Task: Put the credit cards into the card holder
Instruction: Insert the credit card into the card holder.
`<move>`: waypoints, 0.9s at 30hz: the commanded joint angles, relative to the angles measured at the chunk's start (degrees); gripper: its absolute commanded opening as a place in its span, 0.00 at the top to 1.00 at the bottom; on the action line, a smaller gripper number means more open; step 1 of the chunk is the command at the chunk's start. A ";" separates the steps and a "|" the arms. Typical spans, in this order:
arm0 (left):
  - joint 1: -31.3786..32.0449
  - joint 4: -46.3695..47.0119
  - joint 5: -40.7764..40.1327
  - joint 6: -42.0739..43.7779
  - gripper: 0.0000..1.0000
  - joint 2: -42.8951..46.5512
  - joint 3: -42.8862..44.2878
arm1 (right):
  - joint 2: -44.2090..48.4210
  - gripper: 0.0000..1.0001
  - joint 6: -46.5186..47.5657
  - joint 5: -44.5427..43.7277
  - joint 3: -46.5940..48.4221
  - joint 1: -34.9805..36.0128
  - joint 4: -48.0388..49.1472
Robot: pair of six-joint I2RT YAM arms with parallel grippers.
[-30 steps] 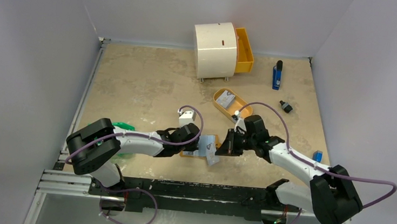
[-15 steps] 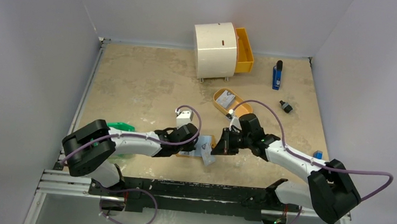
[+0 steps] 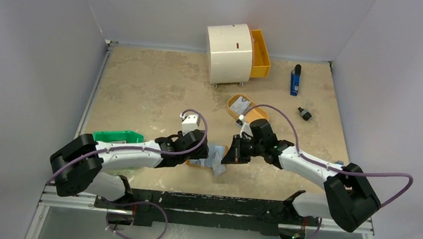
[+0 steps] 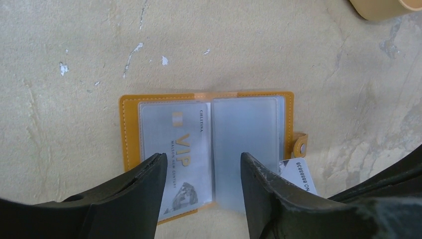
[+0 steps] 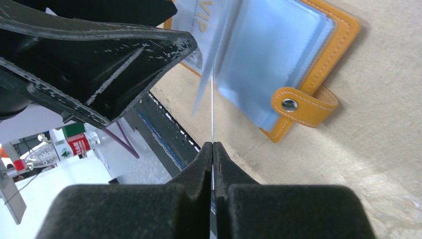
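A stitched tan leather card holder lies open near the front edge of the mottled table, a glossy VIP card in its left clear sleeve. The left gripper, clamped a second ago, now hangs released above it. The right gripper pinches the second card edge-on, its tip seemingly at a sleeve's mouth.

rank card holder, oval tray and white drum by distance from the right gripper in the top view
1. card holder, just left of the right gripper and its card
2. oval tray, behind it
3. white drum, at the far edge
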State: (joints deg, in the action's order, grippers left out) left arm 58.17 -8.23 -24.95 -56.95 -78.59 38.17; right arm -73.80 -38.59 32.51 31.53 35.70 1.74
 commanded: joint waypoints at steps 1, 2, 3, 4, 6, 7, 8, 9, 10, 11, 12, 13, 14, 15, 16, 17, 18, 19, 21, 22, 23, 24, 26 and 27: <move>0.10 -1.26 -2.02 -0.32 0.43 2.77 2.41 | -1.13 1.00 -0.62 -0.09 3.92 1.52 2.55; 0.10 -1.53 -2.32 -0.42 0.42 3.22 2.35 | -1.66 1.00 -0.71 -0.32 4.30 1.82 2.69; 0.10 -1.90 -2.76 -0.53 0.41 3.71 2.32 | -2.30 1.00 -0.72 -0.53 4.74 2.09 2.78; 0.10 -2.28 -3.24 -0.76 0.40 4.15 2.22 | -3.05 1.00 -0.82 -0.81 5.03 2.35 2.94; 0.10 -2.94 -4.15 -1.27 0.39 5.12 1.90 | -4.63 1.00 -1.31 -1.03 5.63 2.81 3.47; 0.10 -3.23 -4.81 -1.63 0.39 5.79 1.55 | -5.44 1.00 -1.59 -1.25 5.90 3.01 3.67; 0.10 -3.56 -5.12 -1.81 0.39 6.36 1.33 | -6.12 1.00 -1.77 -1.69 6.13 3.24 3.78; 0.14 -3.88 -5.61 -2.03 0.39 7.01 1.09 | -6.77 1.00 -1.95 -2.15 6.32 3.39 3.96; 0.10 -4.50 -6.19 -2.26 0.39 7.71 0.93 | -7.32 1.00 -2.26 -2.45 6.47 3.49 4.16; 0.10 -5.02 -7.07 -2.55 0.39 8.41 0.71 | -7.95 1.00 -2.54 -2.53 6.59 3.56 4.53; 0.10 -5.57 -7.80 -2.67 0.39 9.24 0.60 | -8.41 1.00 -2.72 -2.55 6.60 3.71 4.92; 0.10 -6.10 -8.42 -2.83 0.40 10.08 0.47 | -9.00 1.00 -2.95 -2.66 6.72 3.83 5.34; 0.10 -6.51 -8.98 -2.82 0.40 10.89 0.35 | -9.48 1.00 -3.06 -2.78 6.83 3.91 5.52; 0.12 -6.65 -9.32 -2.77 0.40 11.64 0.32 | -9.94 1.00 -3.09 -2.87 6.96 4.05 5.55; 0.10 -6.71 -9.40 -2.59 0.40 12.18 0.25 | -10.24 1.00 -3.18 -2.97 7.14 4.06 5.62; 0.10 -6.65 -9.30 -2.47 0.40 12.41 0.08 | -10.45 1.00 -3.26 -3.10 7.22 4.03 5.71; 0.10 -6.37 -9.14 -2.21 0.40 12.16 0.08 | -10.36 1.00 -3.36 -3.26 7.23 4.11 5.73; 0.10 -5.90 -8.43 -1.78 0.41 11.63 0.02 | -10.00 1.00 -3.40 -3.59 7.23 4.07 5.66; 0.10 -3.66 -6.48 -0.87 0.46 9.78 -0.40 | -8.99 1.00 -3.66 -4.33 6.92 4.10 5.60; 0.10 -2.24 -5.64 -0.54 0.50 8.64 -0.79 | -8.42 1.00 -3.81 -4.74 6.71 4.09 5.56; 0.10 -0.44 -5.11 -0.35 0.53 7.34 -1.20 | -7.79 1.00 -4.05 -5.23 6.50 4.04 5.56; 0.11 0.09 -5.08 -0.28 0.57 6.11 -1.59 | -7.16 1.00 -4.46 -5.79 6.15 4.03 5.56; 0.02 0.34 -5.88 -0.69 0.67 3.58 -1.82 | -5.90 1.00 -5.30 -7.16 5.67 4.11 5.48; 0.01 0.32 -6.05 -0.87 0.71 2.67 -1.90 | -5.31 1.00 -5.80 -7.83 5.41 4.03 5.40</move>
State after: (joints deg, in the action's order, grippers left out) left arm 58.17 -11.00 -30.83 -58.72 -72.64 37.23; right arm -82.59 -42.48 27.94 36.34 39.48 5.61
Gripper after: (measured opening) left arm 0.354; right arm 0.004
